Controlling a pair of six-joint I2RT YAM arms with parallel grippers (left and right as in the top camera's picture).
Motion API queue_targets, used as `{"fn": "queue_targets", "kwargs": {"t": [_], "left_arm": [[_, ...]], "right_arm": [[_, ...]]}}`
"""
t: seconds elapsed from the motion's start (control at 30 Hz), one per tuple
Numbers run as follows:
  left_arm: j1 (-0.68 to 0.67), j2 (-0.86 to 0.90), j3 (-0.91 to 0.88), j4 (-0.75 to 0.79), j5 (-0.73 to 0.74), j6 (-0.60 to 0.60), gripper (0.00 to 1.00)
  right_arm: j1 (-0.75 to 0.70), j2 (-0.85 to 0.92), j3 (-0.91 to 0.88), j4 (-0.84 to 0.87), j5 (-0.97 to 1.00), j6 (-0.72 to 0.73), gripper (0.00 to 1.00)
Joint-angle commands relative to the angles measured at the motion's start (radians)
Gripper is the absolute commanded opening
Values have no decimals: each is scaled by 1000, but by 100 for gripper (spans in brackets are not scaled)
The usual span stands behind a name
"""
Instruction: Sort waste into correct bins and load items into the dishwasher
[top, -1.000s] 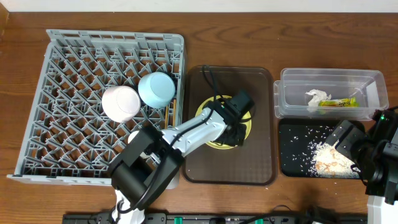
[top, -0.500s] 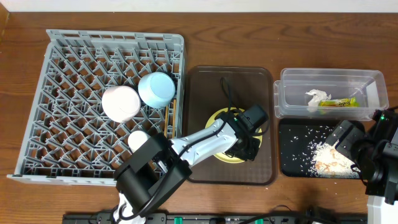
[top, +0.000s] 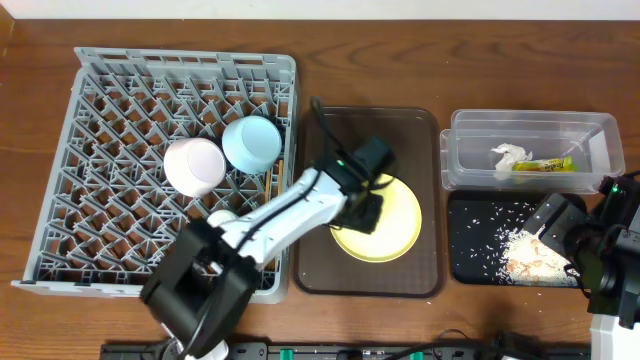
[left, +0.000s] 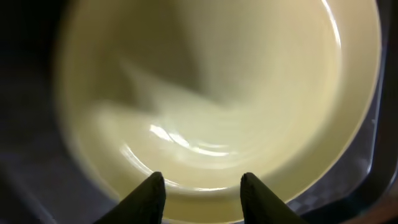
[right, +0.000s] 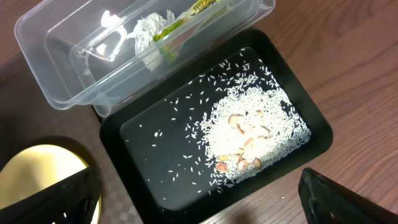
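Observation:
The round yellow plate (top: 392, 228) lies on the brown serving tray (top: 420, 130); it also shows in the left wrist view (left: 217, 93) and the right wrist view (right: 34, 171). My left gripper (top: 365, 207) is open, its fingertips (left: 200, 186) apart just over the plate's near rim. In the grey dish rack (top: 110, 100) sit the pink bowl (top: 194, 165), the blue bowl (top: 252, 143) and the white cup (top: 221, 218), partly hidden by my arm. Thin chopsticks (top: 280, 172) lie at the rack's right edge. My right gripper (top: 562, 238) is wide open and empty (right: 199, 208) over the black tray's front edge.
The clear tub (top: 470, 165) holds the napkin (top: 509, 157) and wrapper (top: 545, 165); the right wrist view shows the napkin (right: 148, 31) too. The black tray (top: 470, 215) in front of it holds rice scraps (top: 530, 255), seen closer in the right wrist view (right: 255, 130).
My left arm swung right over the plate, then back left. The plate has slid to the right and toward the tray's front, and more of it shows. The right arm has not moved.

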Motion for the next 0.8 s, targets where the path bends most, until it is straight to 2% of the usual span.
{"fn": "queue_targets", "kwargs": {"t": [0.0,0.13,0.2,0.43,0.77], "left_arm": [[10,-4,15,-21,-52,-3,42],[-16,-4,1,-8,-51,-25,44],[-40,-4,-5,8,-53,-24,48],[-174,4,-13,158,-58,78,52],[-314,82,-13,336,-216,84,52]], "right_arm": [[-3,-5,11,-1,5,7,99],[-3,-5,11,-1,5,7,99],[-3,-5,11,-1,5,7,99],[-3,-5,11,-1,5,7,99],[-3,-5,11,-1,5,7,99]]}}
